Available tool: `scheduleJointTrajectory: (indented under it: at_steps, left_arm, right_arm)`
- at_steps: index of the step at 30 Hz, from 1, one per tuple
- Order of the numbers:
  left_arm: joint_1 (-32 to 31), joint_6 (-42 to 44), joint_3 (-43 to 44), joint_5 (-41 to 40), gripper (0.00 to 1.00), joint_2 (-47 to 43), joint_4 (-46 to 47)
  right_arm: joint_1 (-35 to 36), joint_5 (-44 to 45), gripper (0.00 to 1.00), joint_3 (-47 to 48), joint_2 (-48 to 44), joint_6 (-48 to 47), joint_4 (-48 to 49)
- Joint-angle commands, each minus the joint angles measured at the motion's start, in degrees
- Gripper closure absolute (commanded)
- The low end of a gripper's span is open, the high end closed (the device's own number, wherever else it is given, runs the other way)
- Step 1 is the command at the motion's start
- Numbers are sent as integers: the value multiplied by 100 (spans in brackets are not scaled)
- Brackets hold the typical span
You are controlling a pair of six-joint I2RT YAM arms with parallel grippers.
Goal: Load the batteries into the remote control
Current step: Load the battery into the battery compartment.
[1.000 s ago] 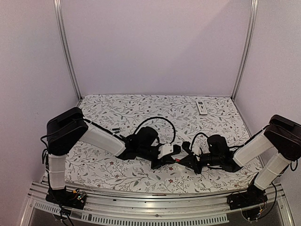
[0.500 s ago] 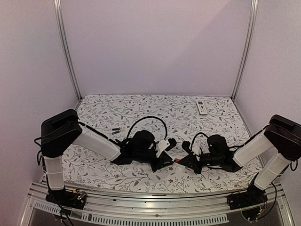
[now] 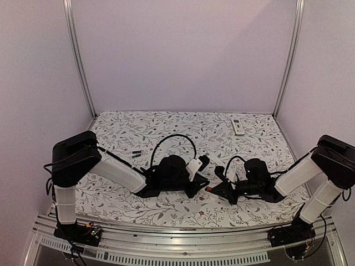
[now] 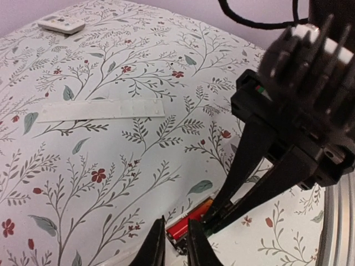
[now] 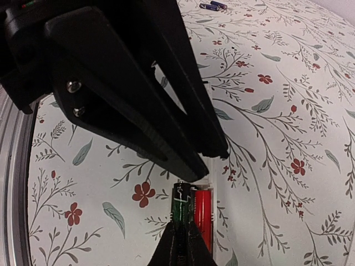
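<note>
In the top view, a flower-patterned worktop (image 3: 138,127) is seen with both arms bent inward so that they meet near its middle, toward the near edge. The left end effector (image 3: 199,184) and the right end effector (image 3: 215,191) are brought tip to tip, and a red battery (image 3: 209,189) is glimpsed between them. Two loose batteries (image 3: 137,153) are left lying close together to the left, and a far remote (image 3: 238,127) is laid at the far right corner. In the left wrist view, the left fingertips (image 4: 195,244) are held slightly spread, with nothing seen pinched between them, and the red battery is found just beyond the narrow gap. The right end effector's two long black fingers are seen slanting down from the right and converging beside that battery. A flat white strip (image 4: 102,110) is laid on the cloth farther off, and the far remote is seen beyond it. In the right wrist view, the open bay of the remote control (image 5: 214,206) is shown with the red battery seated in it and a dark battery (image 5: 180,202) lying alongside on its left. The right fingers are pressed together, their tips touching the near end of the dark battery; whether it is pinched cannot be told. The left fingers are planted just above the bay's far end.
</note>
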Motion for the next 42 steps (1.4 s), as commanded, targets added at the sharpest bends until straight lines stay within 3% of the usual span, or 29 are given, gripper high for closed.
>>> scheduleJointTrajectory:
  at_steps: [1, 23, 31, 42]
  left_arm:
    - [-53, -163, 181, -145, 86, 231, -101]
    - [-220, -240, 62, -383, 88, 207, -418]
    - [-220, -319, 127, -385, 81, 298, -543]
    - [-249, -249, 182, -288, 86, 302, -691]
  right_arm:
    - [35, 138, 93, -37, 158, 35, -284]
    - [35, 133, 93, -26, 225, 75, -230]
    - [35, 148, 93, -30, 232, 83, -230]
    - [35, 193, 93, -37, 167, 105, -285]
